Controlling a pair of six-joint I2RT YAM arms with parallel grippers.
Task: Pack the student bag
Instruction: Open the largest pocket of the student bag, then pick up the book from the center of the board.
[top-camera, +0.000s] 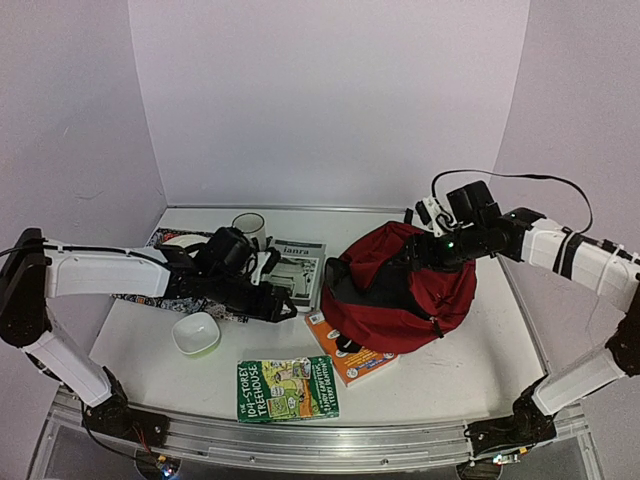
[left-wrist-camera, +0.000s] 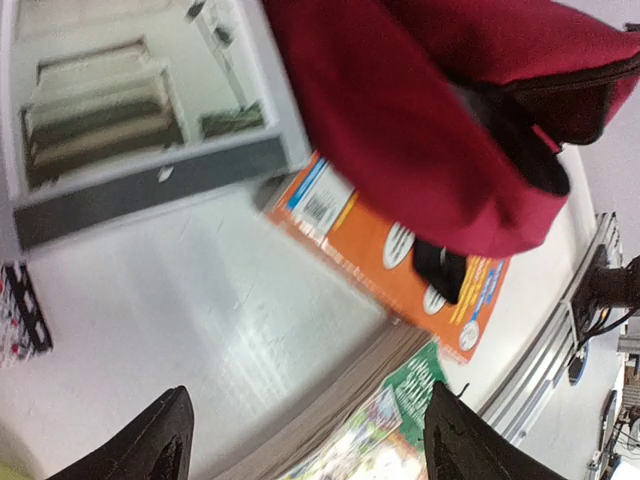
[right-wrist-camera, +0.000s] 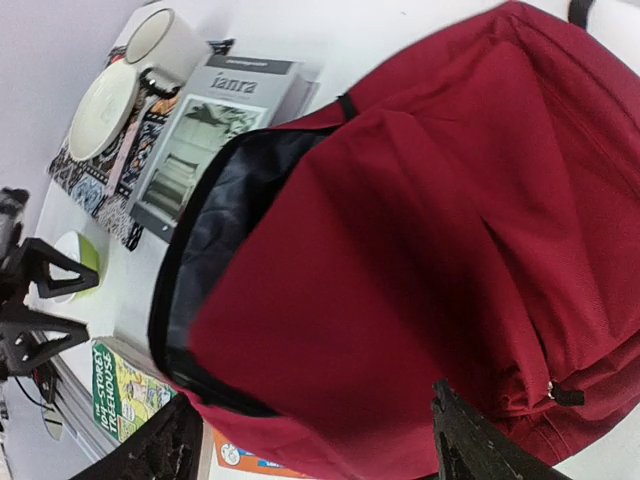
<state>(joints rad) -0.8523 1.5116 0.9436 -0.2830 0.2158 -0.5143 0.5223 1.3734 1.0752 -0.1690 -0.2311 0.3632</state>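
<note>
The student bag (top-camera: 405, 295) is a dark red backpack lying at the table's centre right, its mouth open towards the left with black lining (right-wrist-camera: 215, 225) showing. My right gripper (top-camera: 412, 260) hovers over the bag's top; in its wrist view the gripper (right-wrist-camera: 320, 450) stands open, with red fabric (right-wrist-camera: 400, 250) below and nothing pinched. My left gripper (top-camera: 283, 308) is left of the bag, low over the table. In its wrist view the gripper (left-wrist-camera: 310, 450) is open and empty, above bare tabletop and the edge of a green book (left-wrist-camera: 400, 420).
An orange book (top-camera: 352, 362) lies partly under the bag's front. The green Treehouse book (top-camera: 287, 388) sits near the front edge, a white bowl (top-camera: 196, 333) to its left. A grey book (top-camera: 298, 270), a mug (top-camera: 248, 228) and a plate on a patterned mat (top-camera: 150, 290) lie behind.
</note>
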